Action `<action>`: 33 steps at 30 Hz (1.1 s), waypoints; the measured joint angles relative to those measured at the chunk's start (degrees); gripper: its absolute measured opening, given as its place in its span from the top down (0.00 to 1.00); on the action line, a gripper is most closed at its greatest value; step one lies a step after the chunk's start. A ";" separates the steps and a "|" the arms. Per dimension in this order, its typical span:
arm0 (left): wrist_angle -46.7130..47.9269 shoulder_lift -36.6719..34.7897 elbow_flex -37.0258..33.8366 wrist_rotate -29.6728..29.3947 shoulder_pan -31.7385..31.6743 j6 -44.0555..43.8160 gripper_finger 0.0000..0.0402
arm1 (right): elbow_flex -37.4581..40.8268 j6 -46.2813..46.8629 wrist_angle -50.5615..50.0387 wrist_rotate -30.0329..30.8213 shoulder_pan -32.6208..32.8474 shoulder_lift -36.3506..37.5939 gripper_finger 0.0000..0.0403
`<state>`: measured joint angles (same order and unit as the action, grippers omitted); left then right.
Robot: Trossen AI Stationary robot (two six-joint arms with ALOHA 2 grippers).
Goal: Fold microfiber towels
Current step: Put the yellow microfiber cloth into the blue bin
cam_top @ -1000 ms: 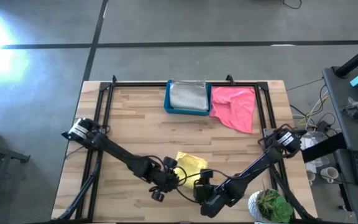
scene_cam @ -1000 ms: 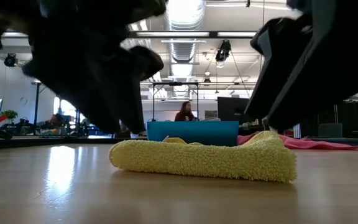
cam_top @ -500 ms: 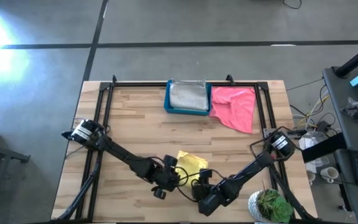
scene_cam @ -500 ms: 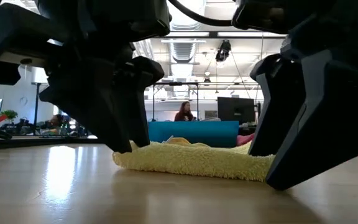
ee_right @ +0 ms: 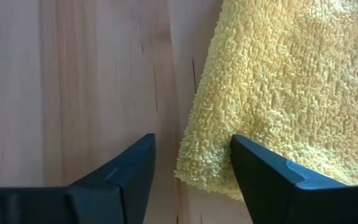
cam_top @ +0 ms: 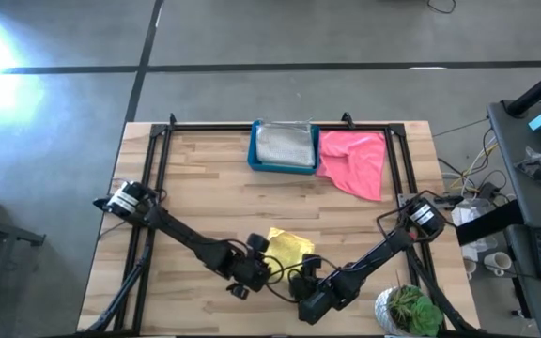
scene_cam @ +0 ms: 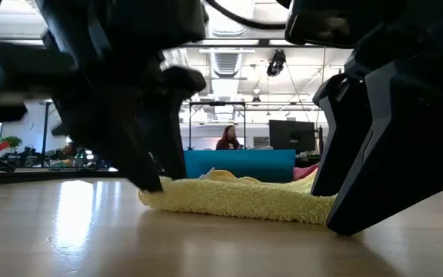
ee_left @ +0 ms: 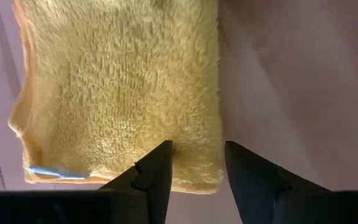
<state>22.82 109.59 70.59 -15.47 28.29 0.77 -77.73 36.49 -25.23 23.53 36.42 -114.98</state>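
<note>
Yellow towel folded small and lying flat on the wooden worktop, near the front edge, between the two arms. Left tool down at the towel's near corner, fingers spread, one tip over the pile and the other just beside the towel's edge on bare wood; nothing pinched. Right tool low at the opposite near corner, fingers spread wide, the towel's fluffy corner lying in the gap between them, not gripped; contact with the cloth hard to tell. Seen level from the worktop, both dark tools standing at either end of the yellow towel, tips at or just above the wood. Pink towel spread loosely at the far right of the worktop, touching the blue bin. Light grey towel lying inside that bin, at the far middle edge. Potted plant at the front right corner. A person in the room behind, beyond the bin.
</note>
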 joint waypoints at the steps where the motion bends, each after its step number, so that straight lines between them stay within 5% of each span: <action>1: -0.12 0.50 0.00 0.01 -0.11 0.05 0.67 | 0.00 0.00 0.02 0.00 -0.04 0.00 0.50; 14: -1.56 5.42 0.13 -0.26 -0.48 -0.41 0.67 | -0.33 0.00 0.07 -1.29 -0.45 -0.07 0.54; 18: -3.93 5.50 0.11 -0.62 -0.50 -0.42 0.72 | -0.35 0.13 0.00 -1.71 -0.77 -0.09 0.62; 25: -5.48 5.63 0.04 -1.12 -0.56 -0.41 0.97 | -0.79 0.09 -0.90 -1.86 -1.62 -0.15 0.83; 33: -4.28 4.55 0.83 -0.37 -0.56 -0.41 0.99 | -0.54 0.20 -3.32 -0.71 -1.99 1.74 0.97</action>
<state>18.55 114.15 71.42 -15.83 27.73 0.36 -78.28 36.69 -28.55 22.82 34.43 -113.24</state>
